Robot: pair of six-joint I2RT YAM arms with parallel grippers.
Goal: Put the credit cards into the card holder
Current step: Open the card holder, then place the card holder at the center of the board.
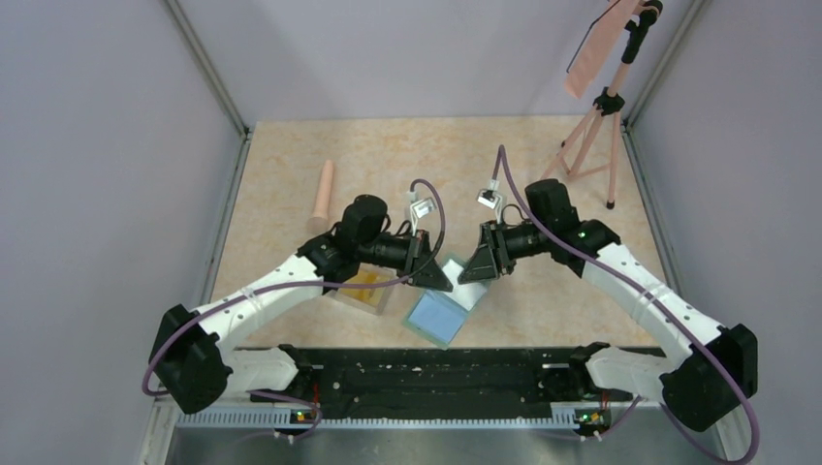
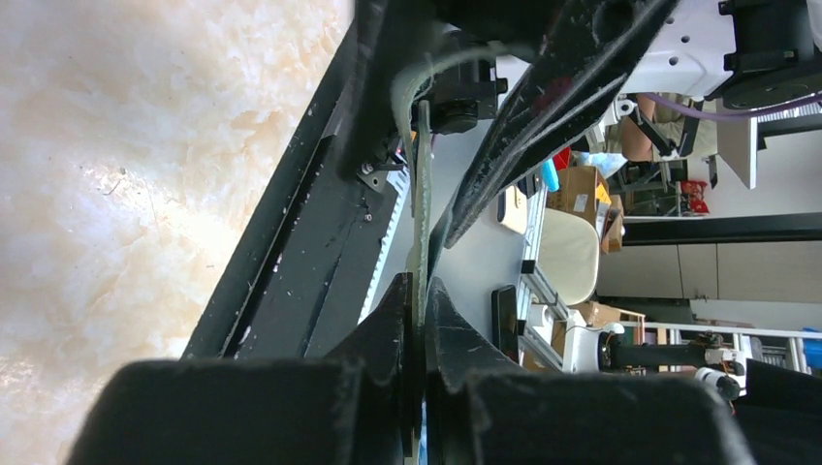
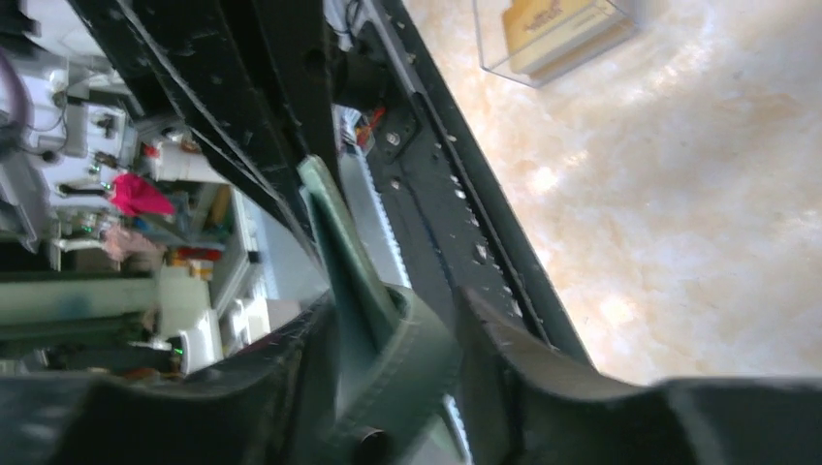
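Holding wallet (image 1: 438, 316) spread open between them: left gripper (image 1: 433, 276) clamped on thin flap edge, right gripper (image 1: 475, 269) closing on green cover. Yellow cards (image 1: 363, 284) lie in clear box (image 1: 381, 304) under left arm.

The beige marbled counter (image 1: 456, 155) carries a clear plastic box (image 1: 373, 295) near the near edge, left of centre. A peach rod (image 1: 323, 199) lies by the left edge. A peach tripod (image 1: 608, 101) stands at the far right corner and holds a tilted panel (image 1: 593, 46). A black rail (image 1: 436, 373) runs along the near edge.
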